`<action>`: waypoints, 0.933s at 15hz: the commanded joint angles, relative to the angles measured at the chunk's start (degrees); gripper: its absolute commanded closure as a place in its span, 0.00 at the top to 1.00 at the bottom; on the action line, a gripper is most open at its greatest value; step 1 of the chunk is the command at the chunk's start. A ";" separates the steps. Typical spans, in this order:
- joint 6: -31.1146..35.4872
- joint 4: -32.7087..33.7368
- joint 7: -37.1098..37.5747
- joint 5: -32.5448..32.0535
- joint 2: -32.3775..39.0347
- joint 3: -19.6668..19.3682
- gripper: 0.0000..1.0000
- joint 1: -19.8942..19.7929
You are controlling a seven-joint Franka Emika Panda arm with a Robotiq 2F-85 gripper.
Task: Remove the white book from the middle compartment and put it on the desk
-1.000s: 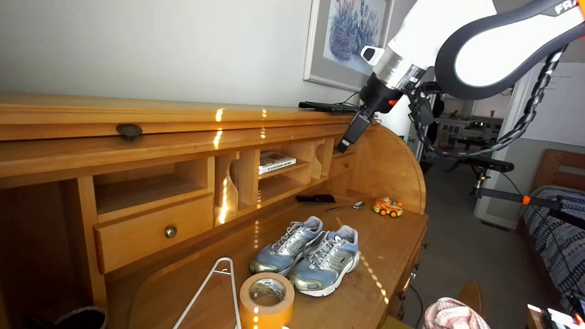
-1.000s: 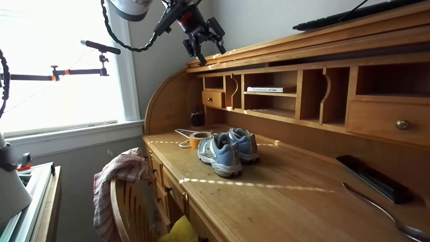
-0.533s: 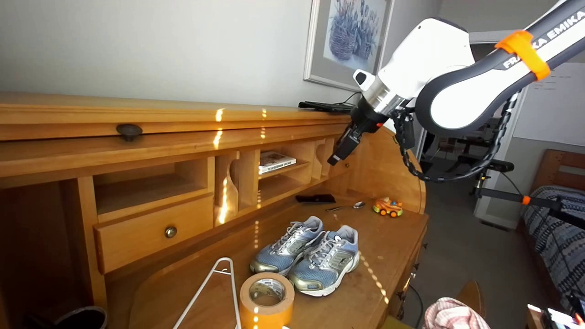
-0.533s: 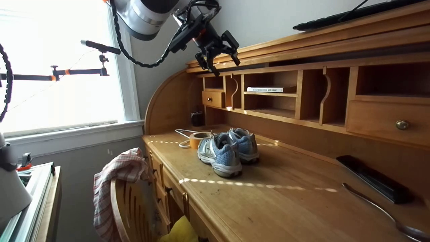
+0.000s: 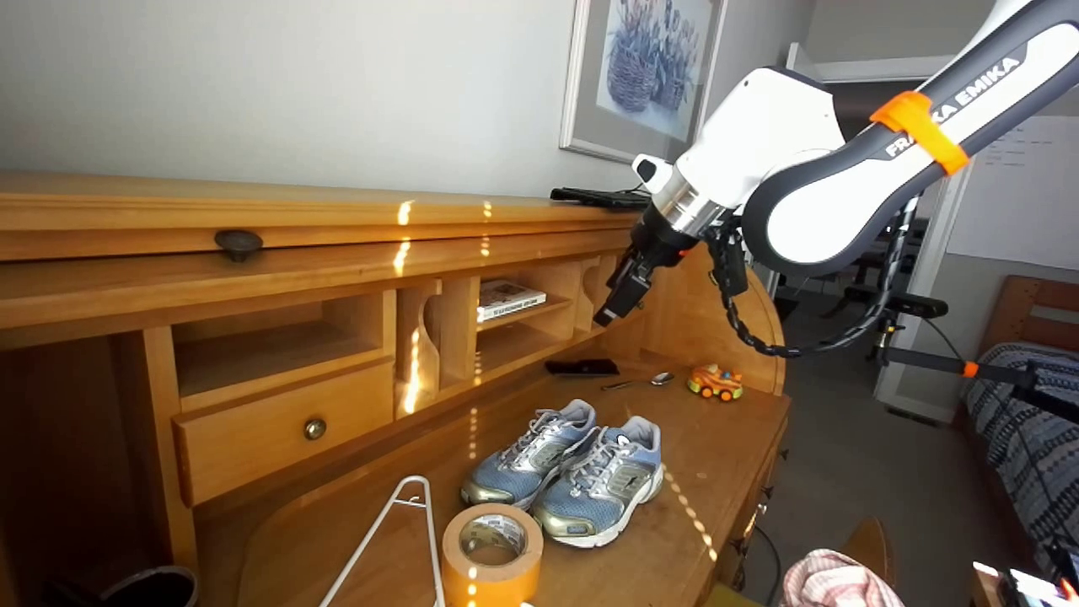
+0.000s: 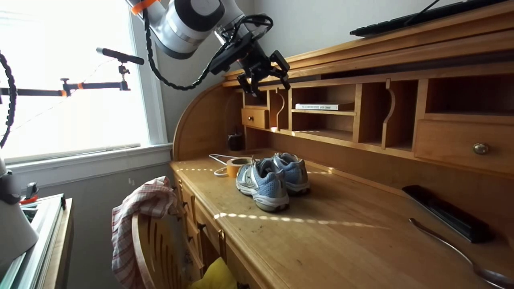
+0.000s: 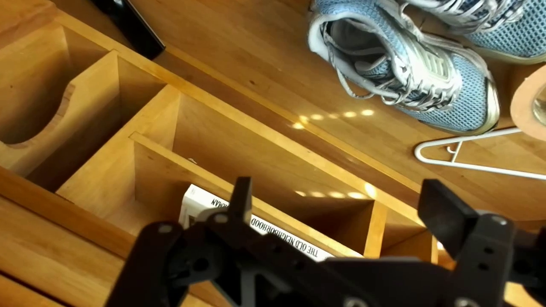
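Note:
The white book (image 5: 512, 299) lies flat on the upper shelf of the middle compartment (image 6: 323, 113), its spine facing out, in both exterior views (image 6: 317, 106). In the wrist view its lettered white spine (image 7: 200, 198) is partly hidden behind one finger and the gripper body. My gripper (image 6: 271, 90) is open and empty, with its fingers spread wide in the wrist view (image 7: 337, 185). It hangs in the air in front of the desk's cubbies, apart from the book. In an exterior view the fingertip (image 5: 603, 318) is right of the book. The desk top (image 6: 341, 249) lies below.
Two blue-grey sneakers (image 6: 265, 182), a tape roll (image 5: 493, 552) and a white hanger (image 5: 426, 506) stand on the desk. A black case (image 6: 447, 212), a spoon (image 6: 441, 241) and a toy car (image 5: 715, 382) are also there. A chair with a cloth (image 6: 146, 200) is in front.
My gripper has come down from above the desk's upper ledge to the height of the cubbies, nearer the middle compartment. It stays open. The book has not moved.

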 commanded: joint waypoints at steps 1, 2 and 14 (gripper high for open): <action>0.00 0.01 -0.08 0.00 0.00 0.00 1.00 0.00; 0.00 0.01 -0.14 0.00 0.00 -0.01 1.00 0.00; 23.59 -1.32 0.70 3.96 9.29 0.97 1.00 2.66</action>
